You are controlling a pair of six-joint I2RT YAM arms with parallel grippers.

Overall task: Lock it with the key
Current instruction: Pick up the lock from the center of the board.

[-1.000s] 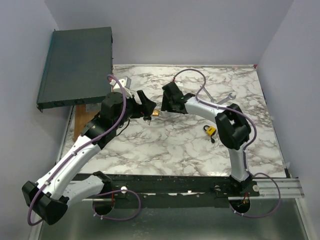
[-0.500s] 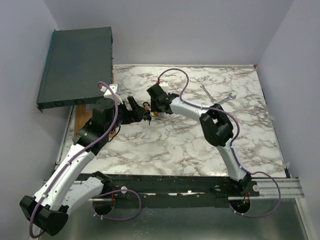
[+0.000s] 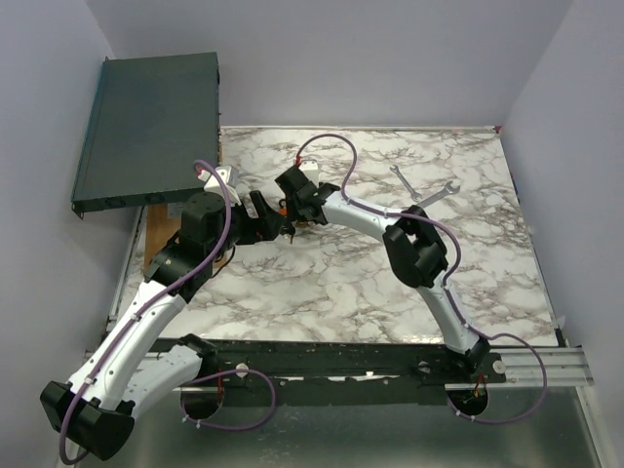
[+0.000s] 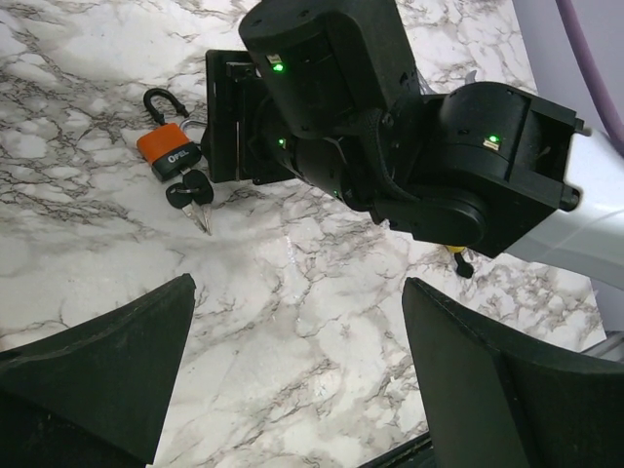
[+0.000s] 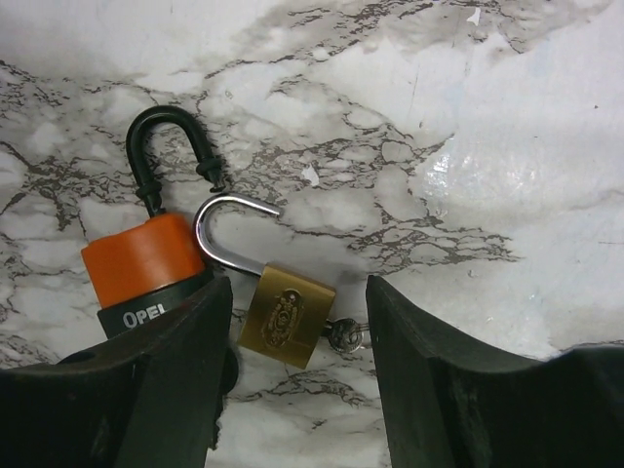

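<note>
Left gripper [image 3: 270, 220] and right gripper [image 3: 292, 203] sit close together over the marble table's [image 3: 409, 283] left half. Pale walls [image 3: 390, 58] enclose the table, a dark cabinet [image 3: 146, 127] overhangs its far-left corner, and two wrenches [image 3: 421, 185] lie toward its far right.

Left wrist: jaws wide apart over bare tabletop; orange padlock [image 4: 170, 154] and keys [image 4: 191, 193] lie ahead.

Right wrist: jaws apart, straddling the brass padlock [image 5: 288, 314], its shackle open, on the tabletop.

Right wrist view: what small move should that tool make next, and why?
Probably lower the right tool and close on the brass padlock. Its body lies between the open jaws with its shackle unlatched, and the orange padlock lies right beside it, so go gently.
</note>
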